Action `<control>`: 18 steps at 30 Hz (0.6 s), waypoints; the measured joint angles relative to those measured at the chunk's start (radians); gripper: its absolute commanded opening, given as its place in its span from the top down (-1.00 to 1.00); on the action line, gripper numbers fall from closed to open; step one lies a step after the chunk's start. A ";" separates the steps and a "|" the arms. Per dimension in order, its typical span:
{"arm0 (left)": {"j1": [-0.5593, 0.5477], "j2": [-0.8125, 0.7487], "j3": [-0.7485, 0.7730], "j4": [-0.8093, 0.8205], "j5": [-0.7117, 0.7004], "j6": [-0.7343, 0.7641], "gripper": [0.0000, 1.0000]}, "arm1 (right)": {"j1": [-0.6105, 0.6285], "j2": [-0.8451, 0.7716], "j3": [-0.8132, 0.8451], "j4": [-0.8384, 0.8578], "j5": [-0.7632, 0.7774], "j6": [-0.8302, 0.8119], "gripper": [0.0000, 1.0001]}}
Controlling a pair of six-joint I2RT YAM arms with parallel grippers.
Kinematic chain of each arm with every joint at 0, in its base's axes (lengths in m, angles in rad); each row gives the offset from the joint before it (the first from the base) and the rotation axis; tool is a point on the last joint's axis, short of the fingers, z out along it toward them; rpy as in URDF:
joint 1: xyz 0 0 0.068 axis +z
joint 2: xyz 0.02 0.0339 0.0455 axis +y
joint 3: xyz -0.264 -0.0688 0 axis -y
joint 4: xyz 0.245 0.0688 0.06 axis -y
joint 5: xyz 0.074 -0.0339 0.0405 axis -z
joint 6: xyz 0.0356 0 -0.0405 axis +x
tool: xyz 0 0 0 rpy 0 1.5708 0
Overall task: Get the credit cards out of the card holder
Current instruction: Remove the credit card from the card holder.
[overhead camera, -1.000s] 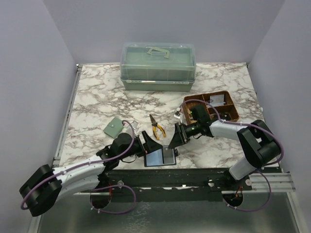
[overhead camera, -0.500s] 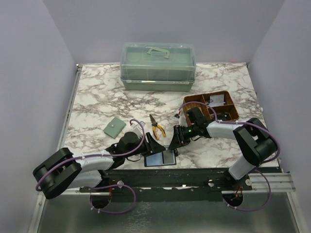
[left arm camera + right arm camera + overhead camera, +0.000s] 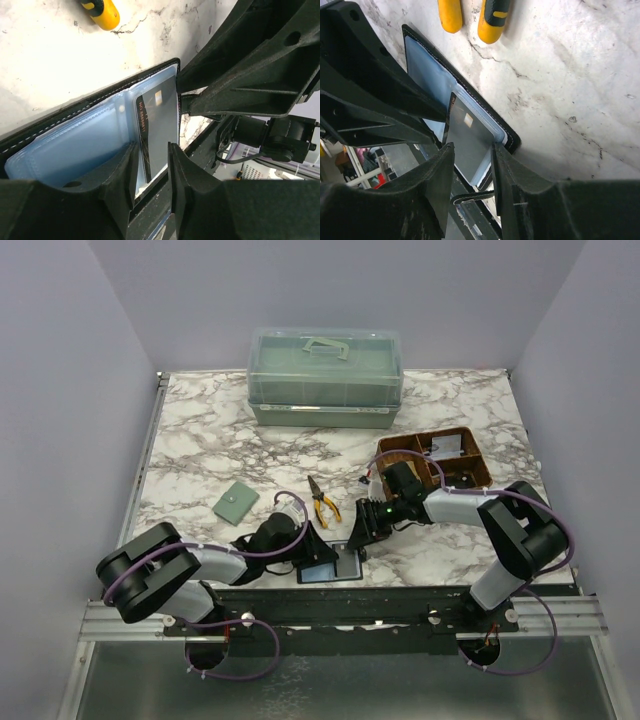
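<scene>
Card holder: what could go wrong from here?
1. The open black folding card holder lies at the marble table's near edge; a tug could drag it off.
2. The left gripper and right gripper crowd one thin grey card; fingers might collide or pinch its clear sleeve too.

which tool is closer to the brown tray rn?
Right. The right tool is at the card holder's right edge, with the brown tray behind it to the right. The left tool is over the holder's middle, farther from the tray.
</scene>
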 measured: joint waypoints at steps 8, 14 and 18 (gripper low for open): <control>0.000 0.037 0.008 0.017 -0.001 -0.010 0.49 | 0.003 -0.003 0.008 -0.012 0.003 -0.009 0.12; 0.000 0.042 0.006 0.018 -0.011 -0.025 0.61 | 0.004 -0.005 0.014 -0.027 0.023 -0.023 0.06; 0.000 0.044 -0.001 0.020 -0.023 -0.040 0.66 | 0.006 -0.019 0.016 -0.034 0.032 -0.033 0.01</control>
